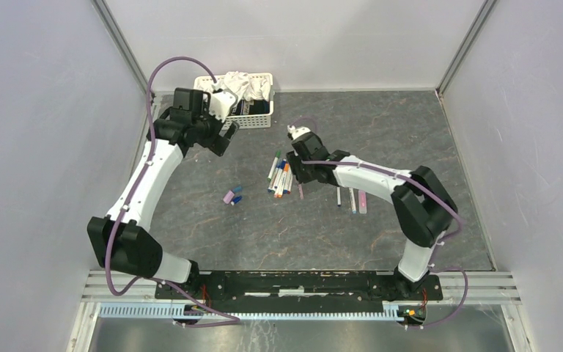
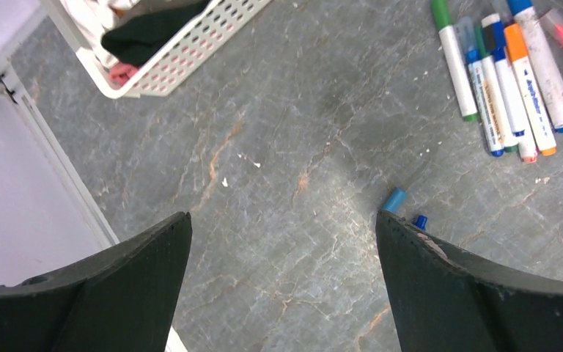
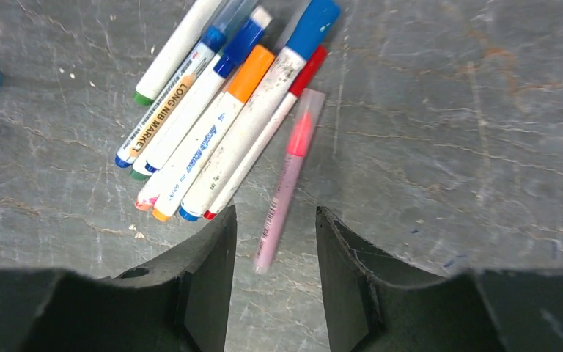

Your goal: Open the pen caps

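Several pens [image 1: 281, 178] with white barrels and coloured caps lie side by side mid-table, seen close in the right wrist view as the pen cluster [image 3: 212, 125]. A thin lilac pen [image 3: 286, 183] with a pink tip under a clear cap lies on the table; its lower end reaches between the fingertips of my right gripper [image 3: 275, 216], which is open and hovers over it without touching. Two loose caps, light blue [image 2: 394, 199] and dark blue [image 2: 420, 221], lie on the table well below my left gripper [image 2: 282, 220], which is wide open and holds nothing.
A white basket [image 1: 258, 119] with cloths stands at the back, just beyond the left gripper [image 1: 223, 134]. Three more pens [image 1: 352, 199] lie under the right arm. A lilac cap [image 1: 228, 196] lies with the blue ones. Walls close in the table on three sides.
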